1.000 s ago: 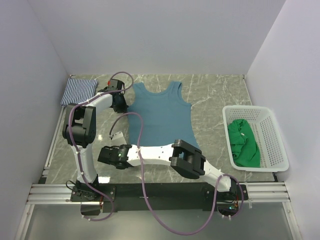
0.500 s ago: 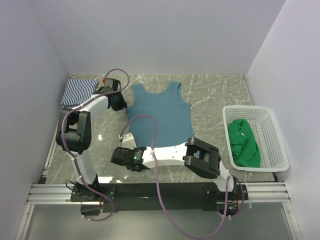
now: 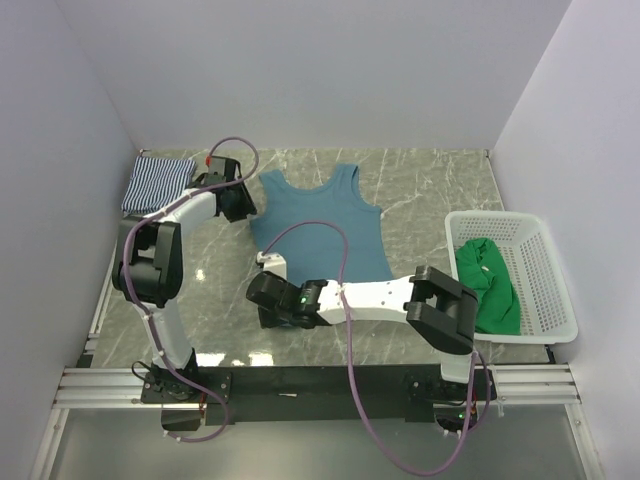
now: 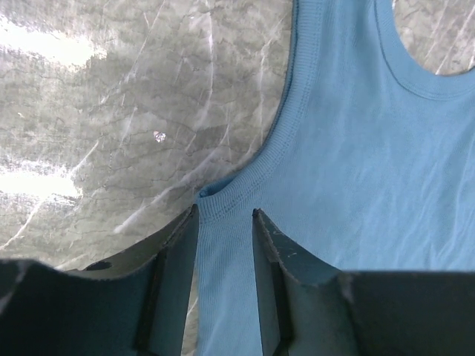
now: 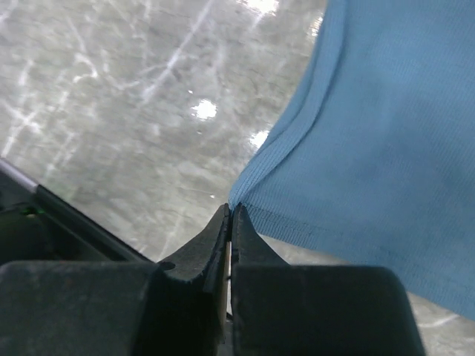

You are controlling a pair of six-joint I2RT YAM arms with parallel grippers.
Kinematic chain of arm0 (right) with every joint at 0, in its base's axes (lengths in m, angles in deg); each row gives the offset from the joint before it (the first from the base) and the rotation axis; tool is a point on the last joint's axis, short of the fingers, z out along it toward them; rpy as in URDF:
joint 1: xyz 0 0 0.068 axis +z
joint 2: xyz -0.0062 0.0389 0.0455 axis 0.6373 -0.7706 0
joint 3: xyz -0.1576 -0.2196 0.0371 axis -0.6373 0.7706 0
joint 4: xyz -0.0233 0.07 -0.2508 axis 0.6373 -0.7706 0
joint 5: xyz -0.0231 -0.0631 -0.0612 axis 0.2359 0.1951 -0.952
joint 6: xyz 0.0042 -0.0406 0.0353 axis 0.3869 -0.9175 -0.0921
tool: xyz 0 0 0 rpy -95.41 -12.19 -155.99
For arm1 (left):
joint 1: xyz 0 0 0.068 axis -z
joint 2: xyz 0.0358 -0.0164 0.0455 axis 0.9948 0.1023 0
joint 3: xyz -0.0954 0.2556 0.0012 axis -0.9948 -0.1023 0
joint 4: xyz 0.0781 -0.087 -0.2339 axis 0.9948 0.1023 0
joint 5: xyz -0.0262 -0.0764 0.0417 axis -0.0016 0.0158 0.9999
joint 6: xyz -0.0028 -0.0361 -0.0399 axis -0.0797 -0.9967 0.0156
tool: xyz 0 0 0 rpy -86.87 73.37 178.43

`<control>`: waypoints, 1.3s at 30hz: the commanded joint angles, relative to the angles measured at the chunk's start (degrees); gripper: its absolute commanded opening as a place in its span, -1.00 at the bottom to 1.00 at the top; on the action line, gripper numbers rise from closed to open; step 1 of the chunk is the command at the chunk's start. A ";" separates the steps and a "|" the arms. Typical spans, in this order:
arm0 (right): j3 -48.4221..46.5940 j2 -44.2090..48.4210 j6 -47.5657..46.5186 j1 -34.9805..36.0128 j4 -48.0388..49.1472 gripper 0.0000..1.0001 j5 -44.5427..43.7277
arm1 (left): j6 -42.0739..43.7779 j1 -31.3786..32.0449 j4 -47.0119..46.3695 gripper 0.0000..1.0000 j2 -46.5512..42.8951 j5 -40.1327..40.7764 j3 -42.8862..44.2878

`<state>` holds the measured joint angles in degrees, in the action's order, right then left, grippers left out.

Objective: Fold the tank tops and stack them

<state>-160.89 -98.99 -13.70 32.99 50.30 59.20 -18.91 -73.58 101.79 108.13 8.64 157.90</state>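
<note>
Step in hand: folding the plain teal-blue fabric tank top [image 3: 325, 225], which lies flat mid-frame on the grey marbled bench [image 3: 440, 180].
Right fingers [image 5: 229, 216] are fully closed, pinching its hem corner.
Left fingers [image 3: 243, 208] are part-open, straddling the armhole seam without clamping it.
Next, probably: left closes on the seam, then both carry that edge across.
Only the top view shows the folded navy-and-white striped tank top [image 3: 157, 180] at upper left and the bright green tank top [image 3: 487, 285] in the white plastic mesh basket [image 3: 497, 215] at right.
Only the wrist views show the grips.

Matt, fine-ribbed knit cloth with stitched hem for teal top [image 4: 356, 148]; glossy, smooth grey marble-look table [image 4: 111, 119], with glare; white plastic mesh basket [image 3: 548, 275]; soft matt cloth striped top [image 3: 158, 181]
</note>
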 commanded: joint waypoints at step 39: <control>-5.55 -5.17 2.13 5.02 -5.34 -1.00 3.17 | -2.63 -0.35 5.20 -0.99 2.17 13.75 1.28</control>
<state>-163.64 -103.08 -11.74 35.50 47.57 62.26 -20.57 -73.47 103.59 113.40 14.60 158.47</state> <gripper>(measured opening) 0.017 0.017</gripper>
